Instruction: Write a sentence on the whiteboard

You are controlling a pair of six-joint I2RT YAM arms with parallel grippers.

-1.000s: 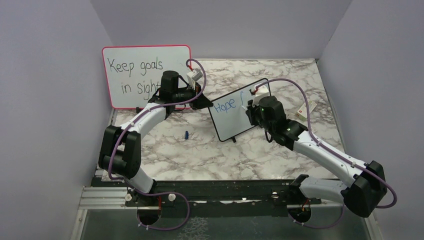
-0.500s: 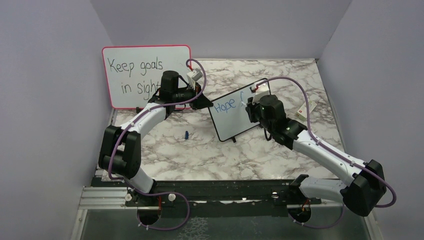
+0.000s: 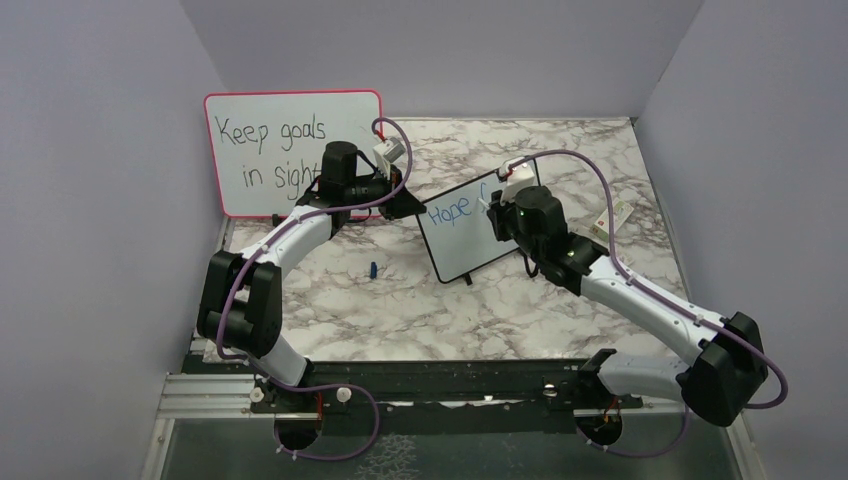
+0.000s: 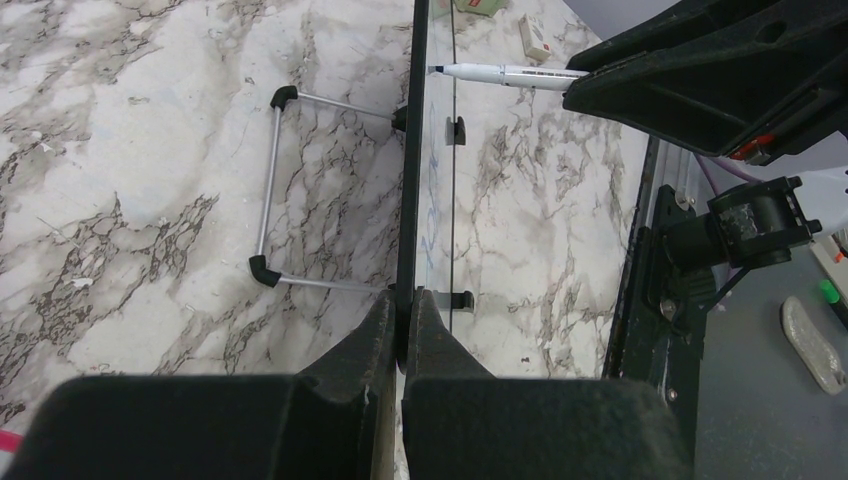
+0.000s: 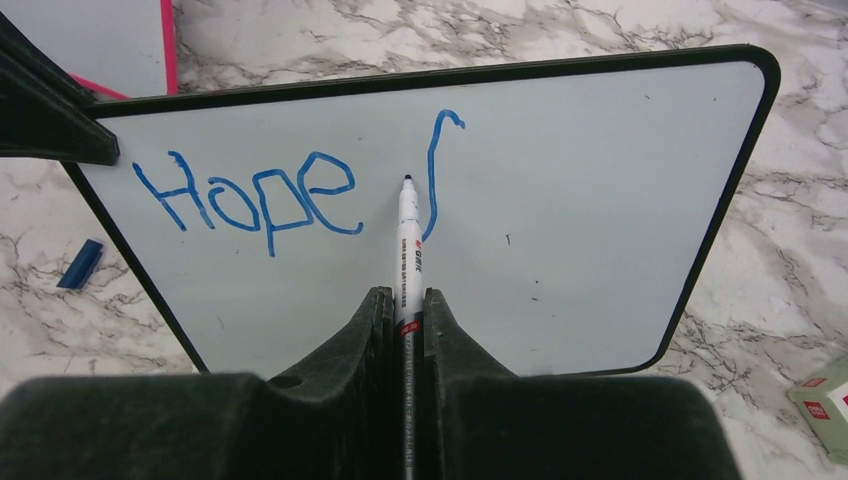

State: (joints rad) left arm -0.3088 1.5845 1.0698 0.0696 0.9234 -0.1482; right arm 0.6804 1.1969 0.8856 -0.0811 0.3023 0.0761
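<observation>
Whiteboard (image 3: 462,245) sits mid-frame in the top view and looks light, stiff and tippy on its wire stand (image 4: 268,190), so your left gripper (image 4: 403,300) clamped on its upper-left edge is the right hold, and your right gripper (image 5: 405,300), pinching the marker (image 5: 408,235), should press lightly.

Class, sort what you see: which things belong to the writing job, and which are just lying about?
In use: whiteboard, marker, blue writing.
Lying about: pink-framed board, blue cap, small box.

Left end effector (image 4: 403,303) pinched closed, reaching forward-right; right end effector (image 5: 405,300) pinched closed, reaching forward-left
</observation>
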